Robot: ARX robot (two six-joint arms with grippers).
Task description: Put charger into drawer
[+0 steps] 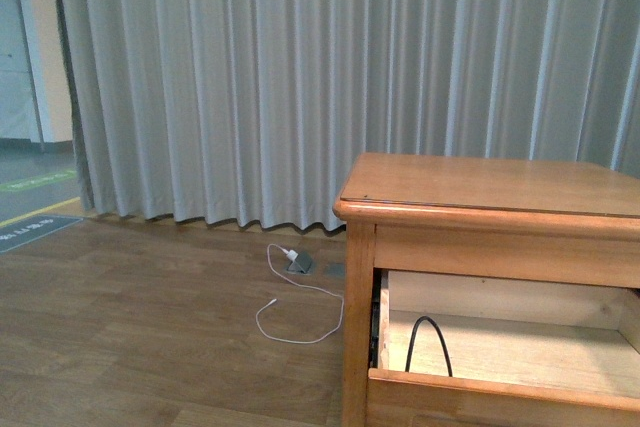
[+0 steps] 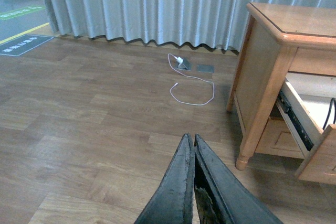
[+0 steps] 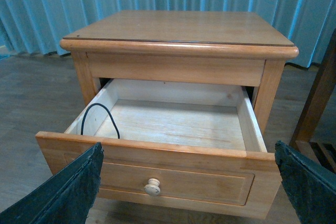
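Observation:
The drawer (image 1: 500, 387) of the honey-brown nightstand stands pulled out, its pale wood inside showing. In it, at the near left corner, the charger's black cable (image 1: 430, 342) arches up in a loop; the white block is hidden behind the drawer front. The right wrist view shows the same loop (image 3: 100, 114) behind the drawer's front panel (image 3: 199, 182) and round pale knob (image 3: 153, 186). My right gripper (image 3: 188, 148) is open wide in front of that panel, holding nothing. My left gripper (image 2: 191, 136) is shut and empty over the floor, left of the drawer (image 2: 299, 119).
A white plug with a thin white cable (image 1: 290, 257) lies on the wooden floor by a grey floor plate (image 2: 205, 68), in front of the grey curtain (image 1: 250, 77). The nightstand top (image 1: 490, 182) is bare. Dark wooden furniture (image 3: 315, 103) stands right of the nightstand.

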